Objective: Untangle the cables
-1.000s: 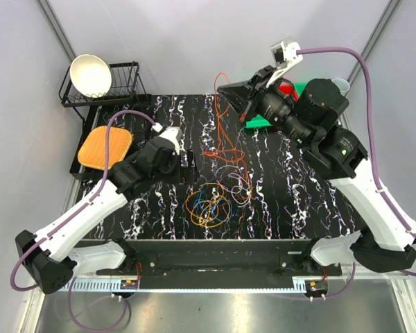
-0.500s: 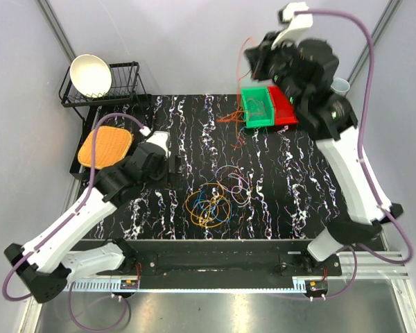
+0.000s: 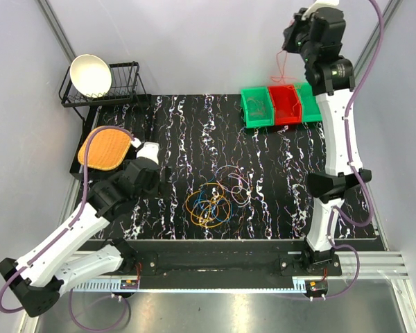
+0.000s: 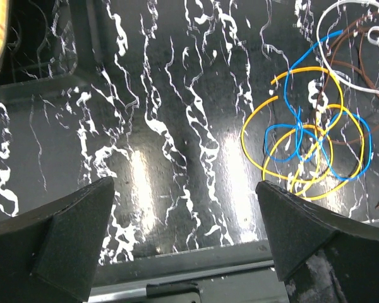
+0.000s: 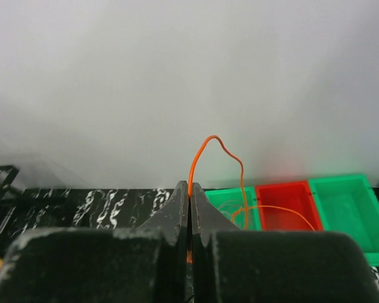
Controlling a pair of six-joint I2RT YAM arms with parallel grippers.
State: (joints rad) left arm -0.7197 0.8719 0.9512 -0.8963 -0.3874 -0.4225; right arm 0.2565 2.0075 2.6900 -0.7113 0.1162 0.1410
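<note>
A tangle of cables [image 3: 209, 205], yellow-orange and blue loops with pale purple loops [image 3: 237, 182] beside it, lies mid-table. In the left wrist view the yellow and blue loops [image 4: 312, 145] lie at the right, under white and brown loops [image 4: 360, 44]. My left gripper [image 3: 161, 179] is open and empty, left of the tangle, low over the table [image 4: 183, 214]. My right gripper [image 3: 296, 43] is raised high at the back right, shut on a thin orange cable [image 5: 199, 151]. That orange cable [image 3: 284, 69] hangs above the red bin [image 3: 286, 111].
A row of bins stands at the back right: green [image 3: 258, 107] holding thin wire, red, then green [image 3: 308, 97]. A black dish rack [image 3: 125, 87] holds a white bowl [image 3: 90, 75] at the back left. An orange woven mat [image 3: 105, 148] lies in front of it.
My right arm swung up and to the right, carrying the orange cable off the table to above the bins. My left arm drew back left, away from the tangle.
</note>
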